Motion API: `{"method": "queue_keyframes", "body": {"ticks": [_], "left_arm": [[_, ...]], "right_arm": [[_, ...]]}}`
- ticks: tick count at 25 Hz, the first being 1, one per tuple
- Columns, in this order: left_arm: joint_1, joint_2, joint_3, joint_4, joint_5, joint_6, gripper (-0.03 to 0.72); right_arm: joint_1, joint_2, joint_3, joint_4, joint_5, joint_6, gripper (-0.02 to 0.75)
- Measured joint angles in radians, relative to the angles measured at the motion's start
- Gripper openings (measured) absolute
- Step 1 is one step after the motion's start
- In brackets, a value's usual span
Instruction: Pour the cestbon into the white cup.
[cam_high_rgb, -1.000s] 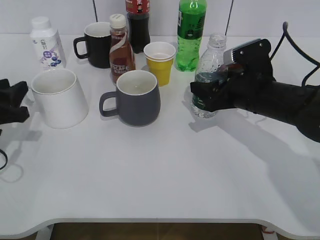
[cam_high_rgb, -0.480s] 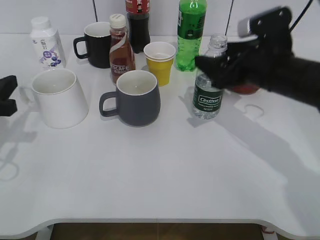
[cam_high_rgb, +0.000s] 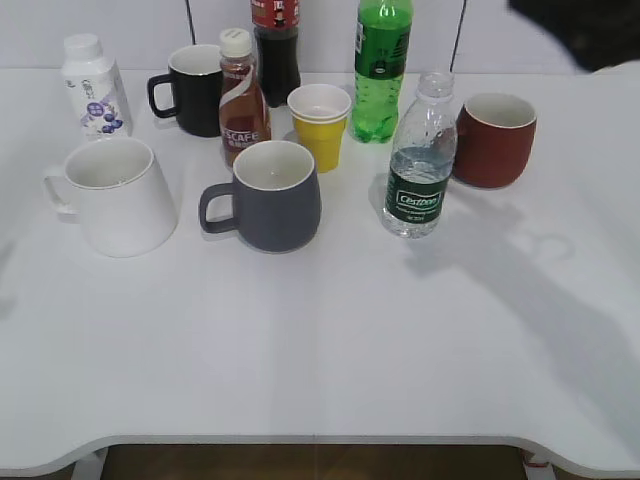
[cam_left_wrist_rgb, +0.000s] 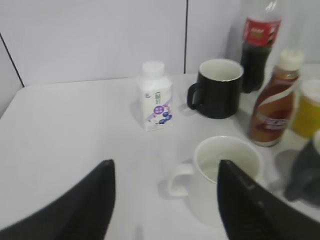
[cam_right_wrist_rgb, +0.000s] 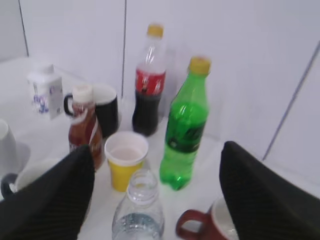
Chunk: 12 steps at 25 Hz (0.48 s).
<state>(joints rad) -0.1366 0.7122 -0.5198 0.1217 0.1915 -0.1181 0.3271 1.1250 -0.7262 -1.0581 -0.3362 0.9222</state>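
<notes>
cestbon (cam_high_rgb: 419, 160): clear ribbed plastic, dark green label with white lettering
white cup (cam_high_rgb: 115, 195): plain white
grey mug (cam_high_rgb: 270, 195): dark grey outside, pale inside
black mug (cam_high_rgb: 192, 88): glossy black, white inside
red mug (cam_high_rgb: 494, 139): dark red outside, white inside
paper cup (cam_high_rgb: 320, 123): yellow outside, white inside
soda bottle (cam_high_rgb: 379, 68): bright green, yellow cap
cola bottle (cam_right_wrist_rgb: 148, 80): dark liquid, red label, yellow cap
coffee bottle (cam_high_rgb: 240, 97): brown with white swirl, cream cap
small bottle (cam_high_rgb: 92, 86): white, purple print
left gripper (cam_left_wrist_rgb: 165, 200): black jaws
right gripper (cam_right_wrist_rgb: 155, 195): black jaws
desk (cam_high_rgb: 320, 350): white

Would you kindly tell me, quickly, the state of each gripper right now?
Left gripper: open, holding nothing, above the large white ceramic mug.
Right gripper: open, holding nothing, above the clear ribbed plastic water bottle.
</notes>
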Motion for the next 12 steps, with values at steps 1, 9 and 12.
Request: {"method": "queue_keyframes", "body": {"ticks": [1, 9, 12], "left_arm": [[-0.012, -0.051, -0.015, -0.015, 0.060, 0.000, 0.495], [-0.028, -0.425, -0.043, -0.059, 0.489, -0.003, 0.562], [-0.028, -0.509, -0.043, -0.068, 0.586, -0.003, 0.562]], "right_arm": [[0.000, -0.055, 0.000, -0.103, 0.018, 0.105, 0.588], [0.000, -0.390, 0.051, -0.730, 0.022, 0.536, 0.571], [0.000, -0.416, 0.148, -0.752, 0.254, 0.399, 0.554]]}}
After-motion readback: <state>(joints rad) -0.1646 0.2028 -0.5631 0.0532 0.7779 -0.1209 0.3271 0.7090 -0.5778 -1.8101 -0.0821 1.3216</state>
